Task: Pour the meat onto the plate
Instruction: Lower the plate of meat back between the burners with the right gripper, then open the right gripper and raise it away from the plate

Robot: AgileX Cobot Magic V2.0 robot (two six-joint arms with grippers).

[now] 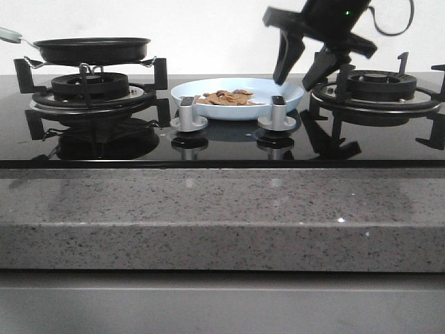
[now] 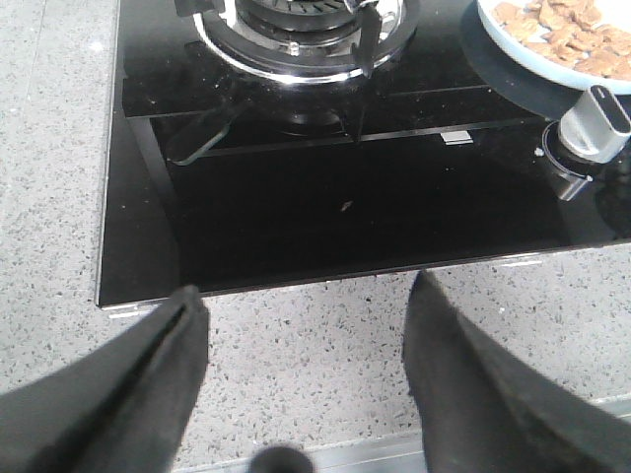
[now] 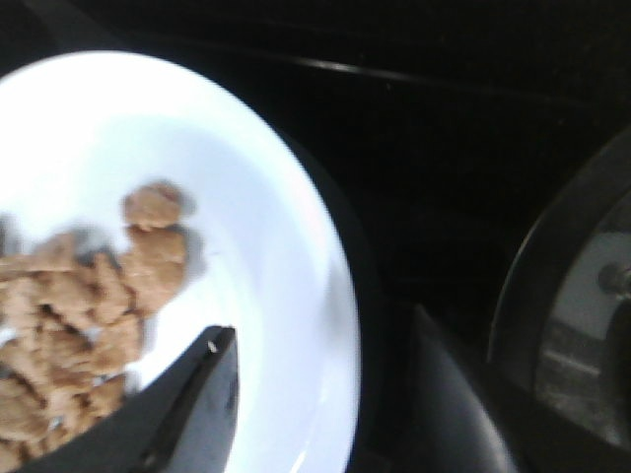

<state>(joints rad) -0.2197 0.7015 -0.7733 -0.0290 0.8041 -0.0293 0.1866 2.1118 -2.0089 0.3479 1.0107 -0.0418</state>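
Observation:
The pale-blue plate (image 1: 286, 93) sits on the black glass hob between the two burners, with the brown-orange meat (image 1: 228, 98) heaped in its middle. The plate (image 3: 276, 236) and meat (image 3: 89, 296) also show in the right wrist view. My right gripper (image 1: 297, 75) hangs open and empty just above the plate's right rim, one finger over the plate, the other outside it. My left gripper (image 2: 306, 325) is open and empty over the grey counter in front of the hob; it is out of the front view. The plate's edge and meat (image 2: 552, 25) show far off in the left wrist view.
The black frying pan (image 1: 92, 49) with a pale handle stands on the left burner (image 1: 87, 87). The right burner (image 1: 379, 87) is bare. Two silver knobs (image 1: 188, 115) (image 1: 277, 115) stand in front of the plate. The grey speckled counter (image 1: 222, 216) runs along the front.

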